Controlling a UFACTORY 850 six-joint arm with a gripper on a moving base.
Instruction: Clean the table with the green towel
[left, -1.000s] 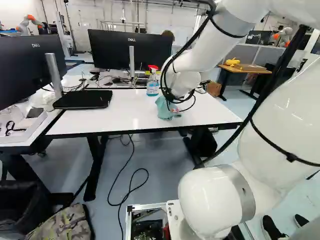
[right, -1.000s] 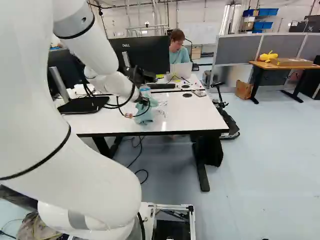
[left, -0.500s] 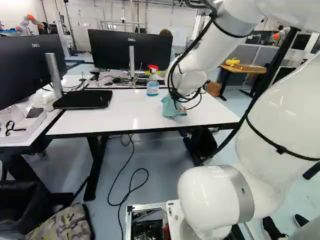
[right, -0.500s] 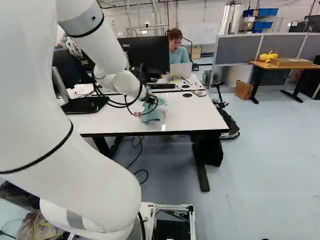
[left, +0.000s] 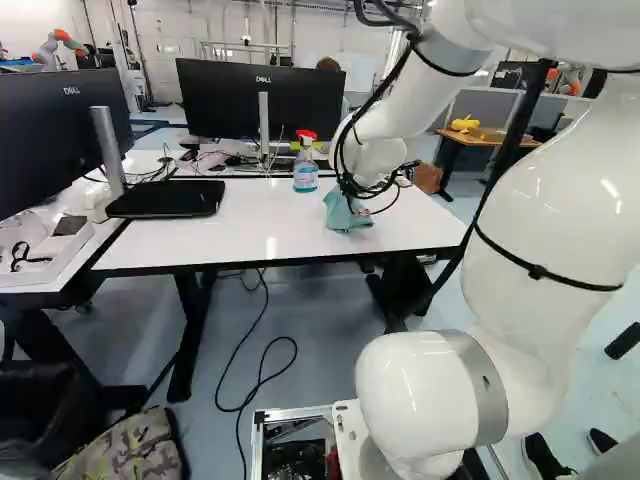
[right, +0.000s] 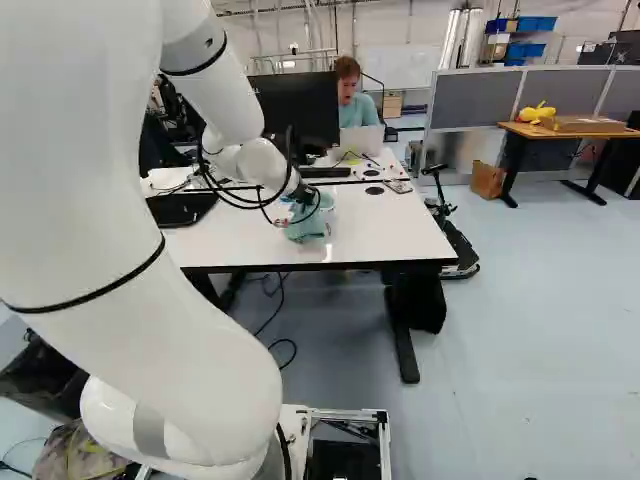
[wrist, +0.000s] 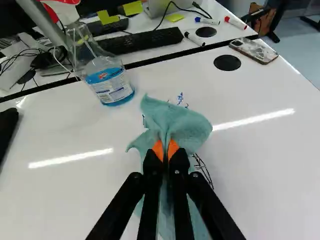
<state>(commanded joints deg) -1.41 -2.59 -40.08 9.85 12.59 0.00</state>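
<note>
I've got the tool (right: 307, 196) closed on the green towel (wrist: 176, 122), its orange pads (wrist: 158, 149) pinching a fold between them. The towel sits bunched on the white counter (wrist: 260, 165). From here I can see blue scribbles (wrist: 180, 99) just past the cloth and black scribbles (wrist: 204, 172) right beside it. The spray bottle (wrist: 111, 86) stands upright ahead of the tool, apart from the towel. Farther off, a phone (wrist: 254, 50) lies near the counter's edge.

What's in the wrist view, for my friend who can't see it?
A robot's black pincer pinches a green towel on a white table, with dark scribbles peeking out beside the towel. Farther ahead are a spray bottle of blue liquid, a phone and a keyboard.
</note>
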